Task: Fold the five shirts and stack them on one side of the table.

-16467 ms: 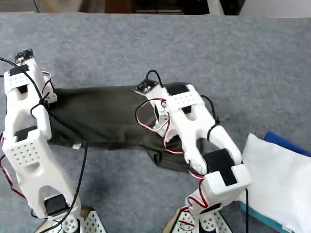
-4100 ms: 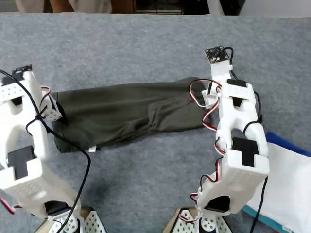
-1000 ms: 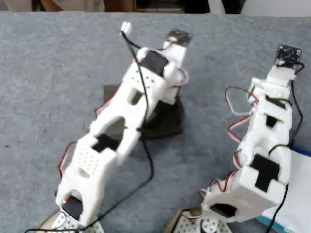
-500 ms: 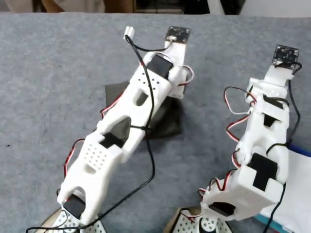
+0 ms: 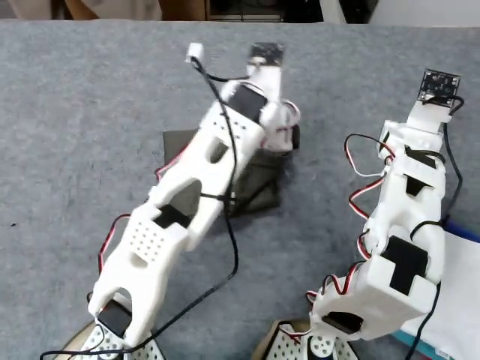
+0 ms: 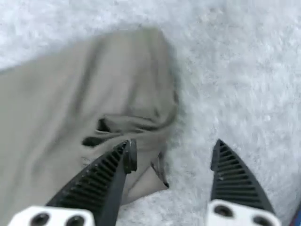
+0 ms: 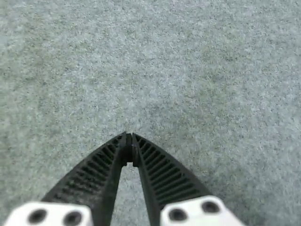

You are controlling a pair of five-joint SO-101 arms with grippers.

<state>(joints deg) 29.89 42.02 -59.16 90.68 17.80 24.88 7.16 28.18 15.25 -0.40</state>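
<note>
Folded since its long spread, the olive shirt (image 5: 259, 193) now lies compact at mid-table.
The left gripper (image 6: 174, 148) hovers spread wide over the shirt's right edge; the right gripper (image 7: 129, 140), pinched closed on nothing, hangs over the grey table (image 5: 90, 112) farther right.

Your table (image 5: 90, 112) is grey and fuzzy, kinda carpet-like. The folded olive shirt (image 5: 264, 187) lies flat on it right under your left claw (image 6: 174, 148). A white folded shirt (image 5: 457, 300) sits well behind your right claw (image 7: 128, 141), by that arm's base.
</note>
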